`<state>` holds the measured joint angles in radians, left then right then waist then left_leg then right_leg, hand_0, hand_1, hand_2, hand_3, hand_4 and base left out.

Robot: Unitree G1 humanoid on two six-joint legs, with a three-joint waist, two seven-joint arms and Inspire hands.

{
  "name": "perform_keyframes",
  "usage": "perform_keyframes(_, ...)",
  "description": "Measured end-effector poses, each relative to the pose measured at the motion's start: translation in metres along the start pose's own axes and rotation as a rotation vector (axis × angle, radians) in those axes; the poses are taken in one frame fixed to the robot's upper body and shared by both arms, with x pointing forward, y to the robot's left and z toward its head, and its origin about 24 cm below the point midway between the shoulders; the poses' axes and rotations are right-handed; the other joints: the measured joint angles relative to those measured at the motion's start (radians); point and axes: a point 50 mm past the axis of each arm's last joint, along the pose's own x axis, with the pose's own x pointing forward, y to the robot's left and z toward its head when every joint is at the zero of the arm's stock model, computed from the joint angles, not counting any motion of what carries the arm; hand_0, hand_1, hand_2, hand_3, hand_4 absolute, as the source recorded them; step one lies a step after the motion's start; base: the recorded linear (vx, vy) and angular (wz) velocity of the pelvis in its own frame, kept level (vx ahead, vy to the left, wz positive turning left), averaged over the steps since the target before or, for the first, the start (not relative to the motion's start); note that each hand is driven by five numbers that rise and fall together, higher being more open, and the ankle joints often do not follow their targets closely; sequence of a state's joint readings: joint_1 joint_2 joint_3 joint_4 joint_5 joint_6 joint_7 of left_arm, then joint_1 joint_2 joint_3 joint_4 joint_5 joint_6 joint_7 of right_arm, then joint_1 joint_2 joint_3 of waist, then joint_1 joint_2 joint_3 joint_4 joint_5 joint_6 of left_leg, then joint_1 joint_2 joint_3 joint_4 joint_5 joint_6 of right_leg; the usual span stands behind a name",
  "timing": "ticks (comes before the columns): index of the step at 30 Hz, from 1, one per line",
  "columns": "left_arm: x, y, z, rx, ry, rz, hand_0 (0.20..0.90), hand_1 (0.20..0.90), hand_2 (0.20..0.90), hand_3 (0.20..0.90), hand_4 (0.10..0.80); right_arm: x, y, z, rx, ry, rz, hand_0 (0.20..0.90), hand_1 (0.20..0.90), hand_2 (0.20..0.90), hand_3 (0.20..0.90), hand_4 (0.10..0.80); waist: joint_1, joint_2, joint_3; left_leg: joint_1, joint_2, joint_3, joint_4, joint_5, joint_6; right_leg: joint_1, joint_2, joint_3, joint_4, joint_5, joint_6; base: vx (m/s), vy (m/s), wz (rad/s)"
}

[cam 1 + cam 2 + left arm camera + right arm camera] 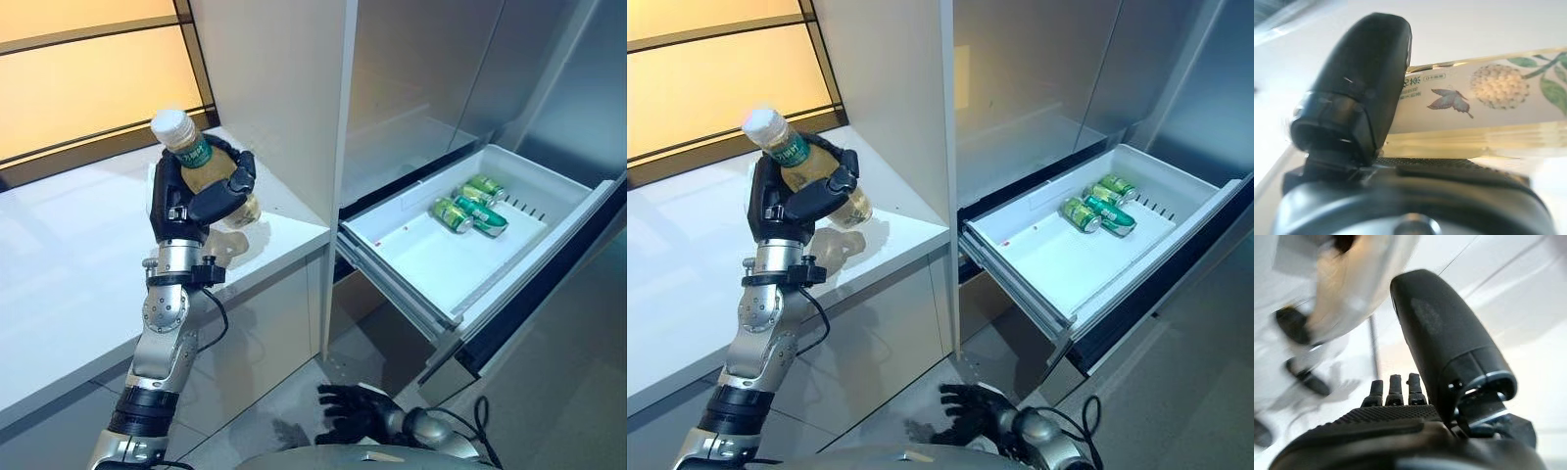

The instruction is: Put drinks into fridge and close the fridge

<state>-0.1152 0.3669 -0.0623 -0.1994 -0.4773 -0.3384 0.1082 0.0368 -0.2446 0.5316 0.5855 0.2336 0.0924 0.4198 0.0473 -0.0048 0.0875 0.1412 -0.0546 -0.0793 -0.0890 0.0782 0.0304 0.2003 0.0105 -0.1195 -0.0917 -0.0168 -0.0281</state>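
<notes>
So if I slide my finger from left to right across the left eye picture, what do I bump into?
Left hand holding the bottle → white counter → tall white cabinet panel → open fridge drawer → green cans lying in it.

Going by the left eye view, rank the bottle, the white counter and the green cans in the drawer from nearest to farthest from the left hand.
1. Bottle: gripped in the left hand.
2. White counter: just under and behind the hand.
3. Green cans: farthest, lying in the open fridge drawer to the right.
</notes>
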Motion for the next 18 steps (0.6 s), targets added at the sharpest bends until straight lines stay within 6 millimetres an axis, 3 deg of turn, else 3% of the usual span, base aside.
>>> perform_keyframes(4, -0.001, -0.013, 0.001, -0.064, 0.000, -0.120, 0.300, 0.300, 0.300, 0.200, 0.100, -0.007, 0.004, 0.035, -0.023, -0.125, 0.051, 0.900, 0.900, 0.900, 0.900, 0.800, -0.002, 0.000, 0.002, -0.006, 0.000, -0.002, 0.000, 0.001, 0.000, -0.004, 0.000, -0.002, 0.000, 0.000, 0.000, -0.050, -0.026, 0.03)
perform_keyframes(8, -0.003, -0.023, -0.003, -0.126, 0.021, -0.221, 0.300, 0.300, 0.300, 0.200, 0.100, -0.027, 0.004, 0.075, -0.062, -0.263, 0.098, 0.900, 0.900, 0.900, 0.900, 0.800, -0.010, -0.006, 0.016, -0.007, 0.000, 0.001, 0.000, 0.001, 0.000, -0.006, 0.000, -0.001, 0.000, 0.000, 0.000, -0.052, -0.013, -0.01)
perform_keyframes(15, -0.006, -0.027, -0.004, -0.104, 0.070, -0.405, 0.300, 0.300, 0.300, 0.200, 0.100, -0.062, -0.005, 0.162, -0.082, -0.551, 0.183, 0.900, 0.900, 0.900, 0.900, 0.800, -0.049, -0.008, 0.027, -0.010, 0.001, 0.030, 0.000, 0.002, 0.000, -0.019, -0.001, 0.026, 0.000, 0.002, 0.002, -0.025, 0.005, -0.12)
perform_keyframes(18, -0.007, -0.030, -0.007, -0.126, 0.107, -0.453, 0.300, 0.300, 0.300, 0.200, 0.100, -0.074, -0.011, 0.176, -0.052, -0.587, 0.194, 0.900, 0.900, 0.900, 0.900, 0.800, -0.055, -0.008, 0.027, -0.009, 0.002, 0.034, 0.000, 0.001, -0.002, -0.020, -0.001, 0.030, 0.000, 0.002, 0.002, -0.007, 0.002, -0.04)
